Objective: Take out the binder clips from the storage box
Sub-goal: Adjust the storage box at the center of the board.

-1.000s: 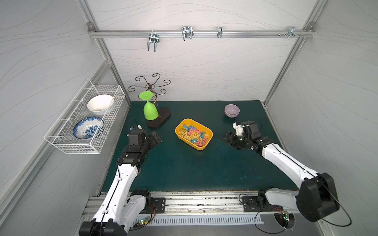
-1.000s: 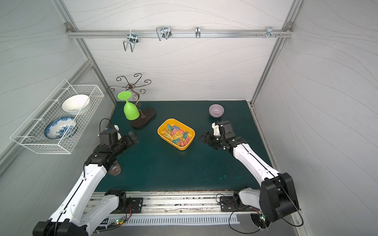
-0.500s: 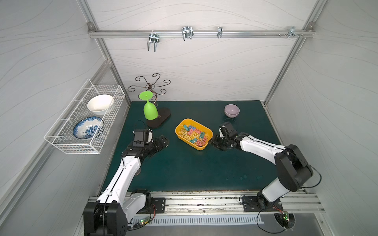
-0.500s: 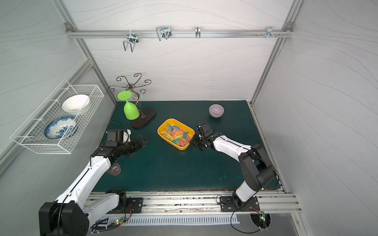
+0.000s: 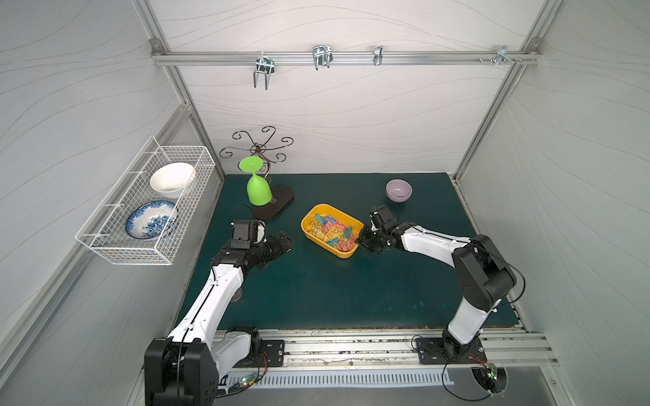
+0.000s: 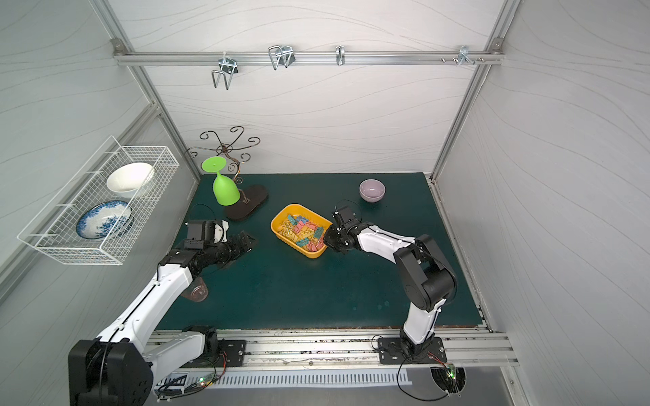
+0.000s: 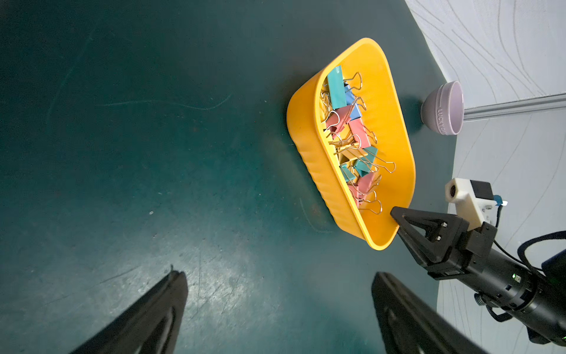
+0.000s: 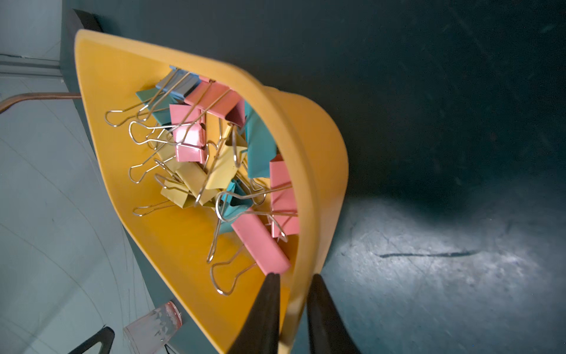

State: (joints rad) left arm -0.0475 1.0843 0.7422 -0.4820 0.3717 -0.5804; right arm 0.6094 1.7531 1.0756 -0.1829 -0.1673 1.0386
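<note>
The left gripper [image 7: 277, 274] is spread wide over the scuffed green mat [image 5: 316, 291], apart from the glossy, ribbed yellow storage box [image 7: 309, 159] at mid-table, which holds the pastel, wire-handled binder clips [image 8: 214, 159]. The right gripper [image 8: 294, 277] pinches the box's rim, plain in the right wrist view. Only the left wrist view shows "LUCKY" on the lilac bowl [image 7: 441, 110].

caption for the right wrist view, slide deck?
Right gripper pinching the yellow storage box's rim, one jaw inside; pastel binder clips piled within.
</note>
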